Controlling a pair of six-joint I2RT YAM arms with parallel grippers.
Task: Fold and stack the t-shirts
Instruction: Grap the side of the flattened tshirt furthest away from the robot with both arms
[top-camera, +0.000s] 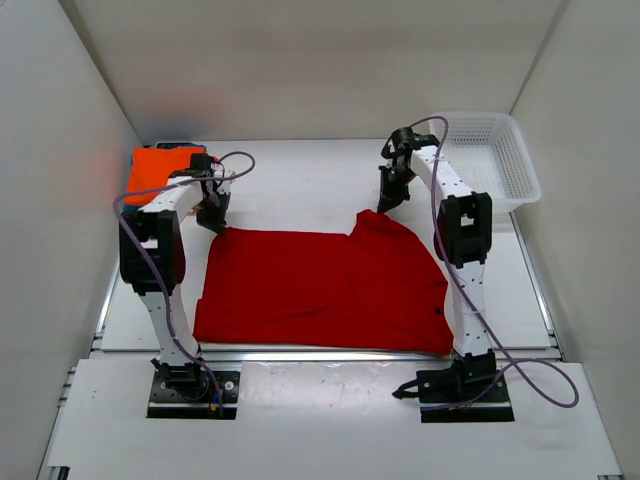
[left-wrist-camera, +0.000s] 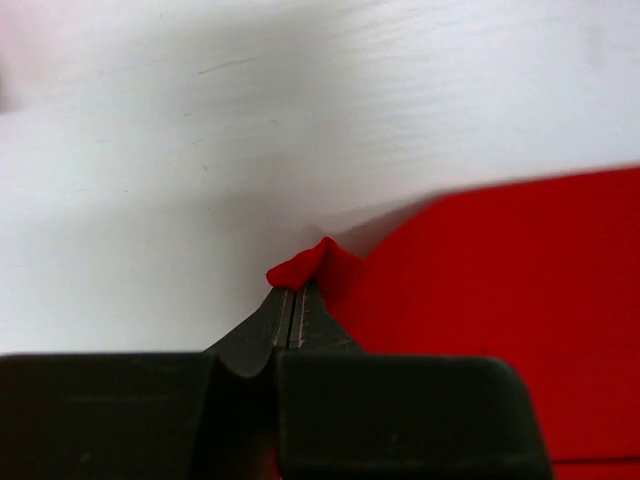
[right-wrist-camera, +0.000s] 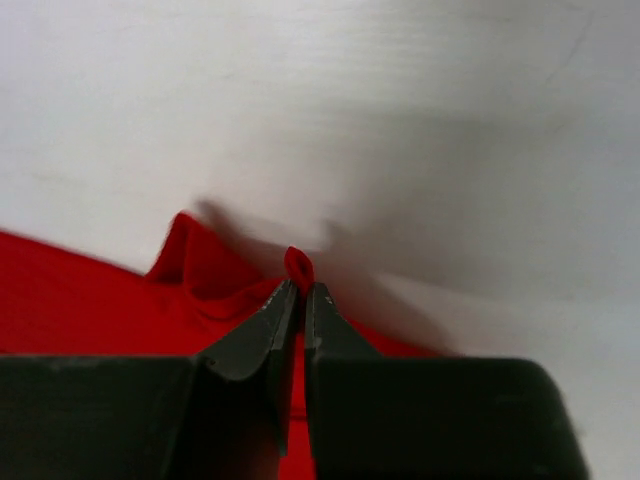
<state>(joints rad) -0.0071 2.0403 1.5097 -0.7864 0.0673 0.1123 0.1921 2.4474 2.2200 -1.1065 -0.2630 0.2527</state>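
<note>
Step in hand: by my reading, finishing the first fold of the red t-shirt (top-camera: 320, 290). I hold its far edge at both ends and the shirt is already folded in half.
Red t-shirt: it lies folded in half on the worktop (top-camera: 300, 190), running from between my two jaws back toward my bases. Only the parts under my two jaws are raised, in small peaks.
Left jaws: closed tight on the shirt's far-left corner (left-wrist-camera: 305, 265). A small nub of red cloth pokes out past the tips, which sit low, at or just above the worktop.
Right jaws: pinched shut on a fold of cloth (right-wrist-camera: 298, 265) at the far-right end. The fabric rises in a ridge just to the left of the tips.
Arm pose: my left arm (top-camera: 160, 250) and right arm (top-camera: 462, 230) both reach forward with wrists tipped down, well apart, one at each end of the far edge.
Next move: I judge both ends should stay low and be drawn slightly farther from my bases, so the edge stays taut.
Orange t-shirt: folded (top-camera: 160, 168), just beyond and outside my left jaws. That looks like the place for the stack.
Basket: the white basket (top-camera: 525, 175) sits outside my right jaws, apart from the cloth.
</note>
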